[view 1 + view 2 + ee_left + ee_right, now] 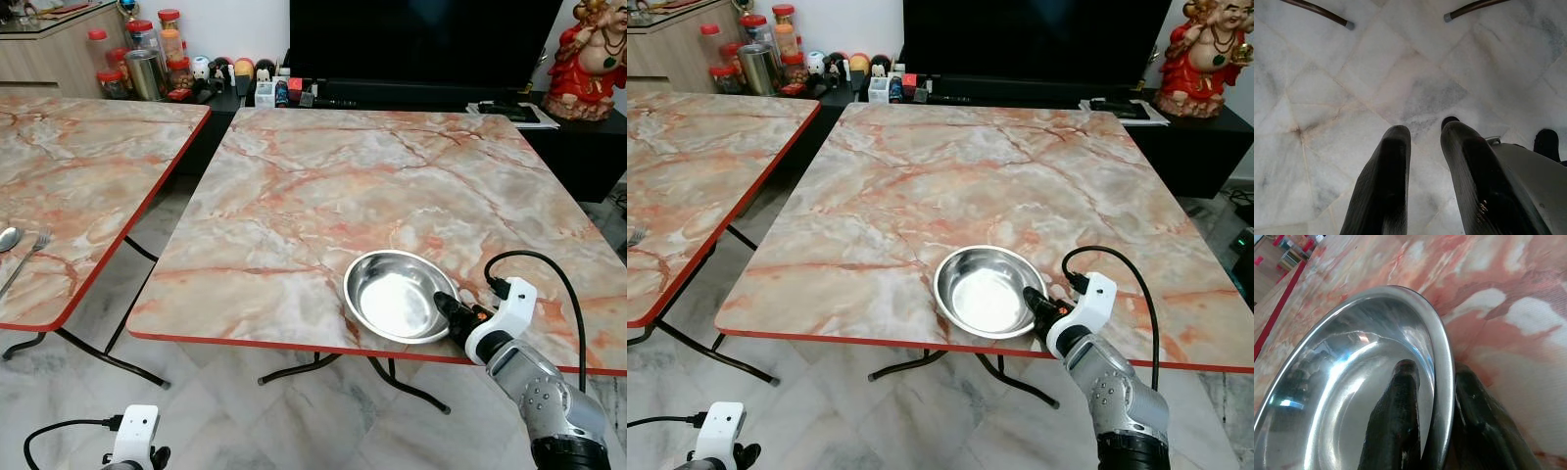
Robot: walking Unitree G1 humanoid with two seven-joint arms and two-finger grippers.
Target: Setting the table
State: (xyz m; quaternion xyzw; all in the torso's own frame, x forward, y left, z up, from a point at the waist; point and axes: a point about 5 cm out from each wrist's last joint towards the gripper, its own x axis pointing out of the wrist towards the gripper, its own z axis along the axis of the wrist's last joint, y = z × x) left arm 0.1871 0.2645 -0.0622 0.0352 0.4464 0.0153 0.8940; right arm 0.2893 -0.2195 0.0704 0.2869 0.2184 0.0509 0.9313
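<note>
Pinching the rim of a shallow round stainless-steel plate (395,294) with the right gripper (449,309), one black finger (1396,416) inside the dish, the other under the lip, jaws closed narrowly on the thin metal edge. Resting flat near the red-edged front border of the square pink-and-cream marble-patterned folding table (323,186), near the middle of that border. Judging the plate light, stiff and unbreakable, but slick and polished; likely slipping or swivelling under a one-sided pinch, so gripping deep over the rolled rim and keeping it level seems wise. Hanging idle below that table's front edge, over the pale marble floor (1352,83), the left gripper (1420,142), fingers parted by a narrow gap and holding nothing. Lying beside that table to its left, on a second matching tabletop (69,166), a metal spoon (8,238) and fork (29,255). Standing beyond that table's far edge: a dark television screen (421,39), jars with red lids (147,44), a red and gold figurine (588,59). Nothing crowding the plate on the tabletop itself.
</note>
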